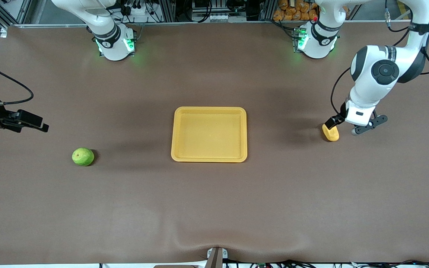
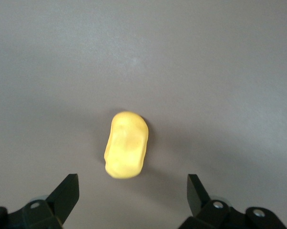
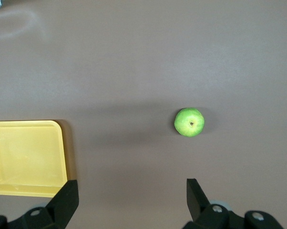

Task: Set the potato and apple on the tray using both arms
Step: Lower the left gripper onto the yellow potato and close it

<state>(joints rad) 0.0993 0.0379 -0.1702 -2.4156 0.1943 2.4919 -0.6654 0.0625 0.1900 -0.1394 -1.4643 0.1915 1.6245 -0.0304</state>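
The yellow-orange potato (image 1: 330, 133) lies on the brown table toward the left arm's end. My left gripper (image 1: 343, 126) hangs well above it, open and empty. In the left wrist view the potato (image 2: 127, 145) lies just clear of the open gripper (image 2: 132, 188), not between the fingers. The green apple (image 1: 83, 156) sits toward the right arm's end. My right gripper (image 1: 35, 124) is up in the air near that end, open and empty. The right wrist view shows the right gripper (image 3: 131, 191), the apple (image 3: 189, 122) and a corner of the tray (image 3: 26, 157). The yellow tray (image 1: 209, 109) lies empty mid-table.
The two arm bases (image 1: 116, 42) (image 1: 317, 41) stand along the table's edge farthest from the front camera. The brown mat has a small bulge (image 1: 214, 242) at the edge nearest to it. Bare mat lies between the tray and each fruit.
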